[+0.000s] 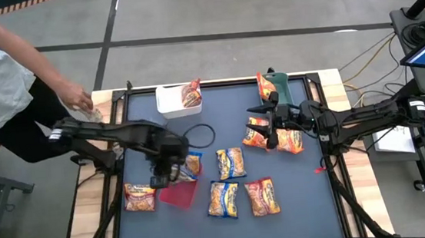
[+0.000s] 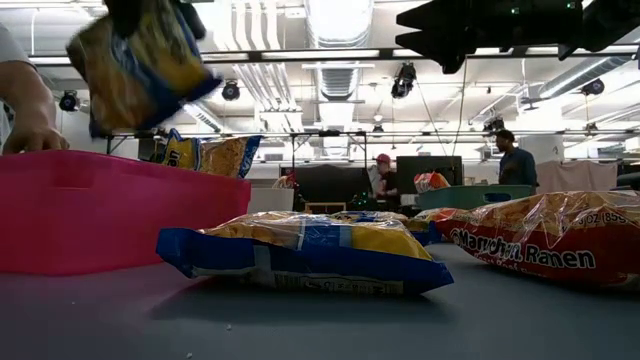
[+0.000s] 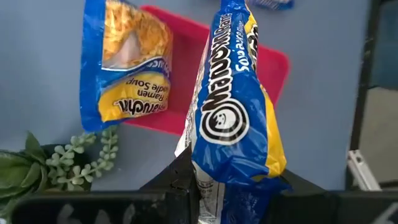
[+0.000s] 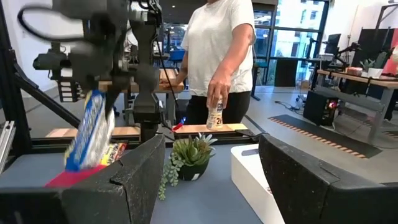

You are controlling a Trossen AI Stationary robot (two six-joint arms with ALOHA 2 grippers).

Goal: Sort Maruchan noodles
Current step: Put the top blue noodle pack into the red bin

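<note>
Across the dark grey matte table (image 1: 306,219) we see crinkly orange-yellow Maruchan noodle packets lying loose, among them a blue-trimmed pair (image 1: 231,163) near the middle and a red-trimmed packet (image 1: 262,197) toward the near edge. Beyond lies a workshop with ceiling lights, and a person in a white shirt (image 4: 219,43) stands at the far left corner beside a small green plant (image 4: 191,152). A high-walled red plastic bin (image 1: 177,194) sits left of centre, a blue-trimmed packet (image 3: 127,62) resting partly on it. The left gripper (image 1: 165,172) hangs above that bin, jaws clamped on the top end of another blue-trimmed noodle packet (image 3: 239,99) held upright. The right gripper (image 1: 272,138) hovers over the packets on the right, jaws apart, holding nothing.
</note>
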